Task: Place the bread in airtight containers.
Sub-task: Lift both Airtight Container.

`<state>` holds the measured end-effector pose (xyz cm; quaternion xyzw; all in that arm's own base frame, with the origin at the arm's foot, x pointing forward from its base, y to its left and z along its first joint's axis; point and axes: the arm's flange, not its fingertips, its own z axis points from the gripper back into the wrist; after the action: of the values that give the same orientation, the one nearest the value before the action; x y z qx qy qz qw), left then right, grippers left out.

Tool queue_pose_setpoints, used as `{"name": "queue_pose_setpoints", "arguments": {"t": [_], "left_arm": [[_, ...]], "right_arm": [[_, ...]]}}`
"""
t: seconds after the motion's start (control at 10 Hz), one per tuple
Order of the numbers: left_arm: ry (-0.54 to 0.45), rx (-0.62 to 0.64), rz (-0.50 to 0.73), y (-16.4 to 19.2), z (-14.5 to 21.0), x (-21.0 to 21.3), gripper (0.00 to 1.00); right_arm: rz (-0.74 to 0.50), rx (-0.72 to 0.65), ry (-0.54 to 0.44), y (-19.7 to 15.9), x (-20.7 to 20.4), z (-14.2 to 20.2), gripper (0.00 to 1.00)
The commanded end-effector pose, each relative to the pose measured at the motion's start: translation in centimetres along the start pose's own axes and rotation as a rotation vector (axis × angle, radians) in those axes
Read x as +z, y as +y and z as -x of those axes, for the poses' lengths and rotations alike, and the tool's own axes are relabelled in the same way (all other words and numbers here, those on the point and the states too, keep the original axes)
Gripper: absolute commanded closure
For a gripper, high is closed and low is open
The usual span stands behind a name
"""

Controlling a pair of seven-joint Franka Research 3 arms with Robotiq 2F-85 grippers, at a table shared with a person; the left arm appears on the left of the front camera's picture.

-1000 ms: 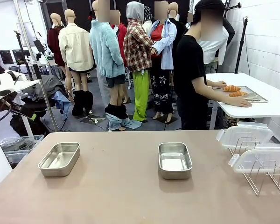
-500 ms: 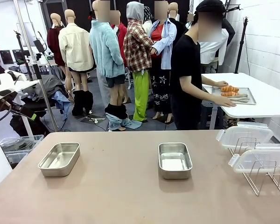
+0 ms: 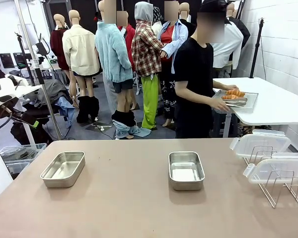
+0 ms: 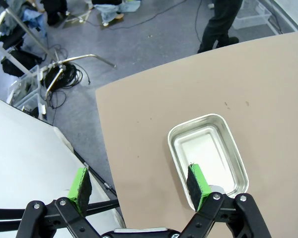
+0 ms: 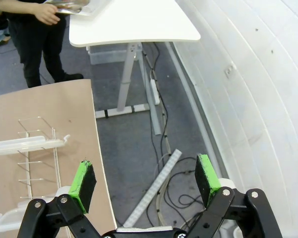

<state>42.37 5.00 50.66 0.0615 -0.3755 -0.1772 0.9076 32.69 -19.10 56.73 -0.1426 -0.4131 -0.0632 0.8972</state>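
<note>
Near edge: the left gripper [image 4: 139, 182] hangs above the worktop [image 3: 129, 203] with its jaws spread wide and nothing between them. One green pad sits over the left tin [image 4: 208, 153]. The right gripper [image 5: 146, 179] is likewise released and empty, out past the worktop's 3 o'clock edge, over bare floor.

Worktop: left tin at 9 o'clock, middle tin [image 3: 186, 172] just right of centre. Both are bare inside, with shiny bottoms and no bread. Neither has shifted over the last second. At 3 o'clock, two clear lids [image 3: 262, 143] rest on the wire rack [image 3: 283, 191], off the tins.

Far, about 1 o'clock: here is the change. A second ago the tray [image 3: 252, 96] lay flat on the white side table [image 3: 283, 106] with the person [image 3: 193, 69] leaning over it. Now the person has it in hand, seemingly lifted off, body turned toward our worktop. The croissants [image 3: 232, 93] — two, as far as I can tell — ride on it, with what may be tongs beside them.

Reading: the bread is on its way but not yet in reach — filling hasn't begun, and I'd expect the grippers to wait until the tray lands.
</note>
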Motion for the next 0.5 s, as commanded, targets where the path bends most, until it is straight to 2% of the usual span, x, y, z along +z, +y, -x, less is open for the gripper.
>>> {"name": "queue_pose_setpoints", "arguments": {"t": [0.0, 0.4], "left_arm": [[-0.003, 0.007, -0.005, 0.16, 0.07, 0.09, 0.00], [-0.003, 0.007, -0.005, 0.16, 0.07, 0.09, 0.00]], "right_arm": [[-0.002, 0.011, 0.008, 0.02, -0.28, 0.22, 0.00], [-0.002, 0.011, 0.008, 0.02, -0.28, 0.22, 0.00]]}}
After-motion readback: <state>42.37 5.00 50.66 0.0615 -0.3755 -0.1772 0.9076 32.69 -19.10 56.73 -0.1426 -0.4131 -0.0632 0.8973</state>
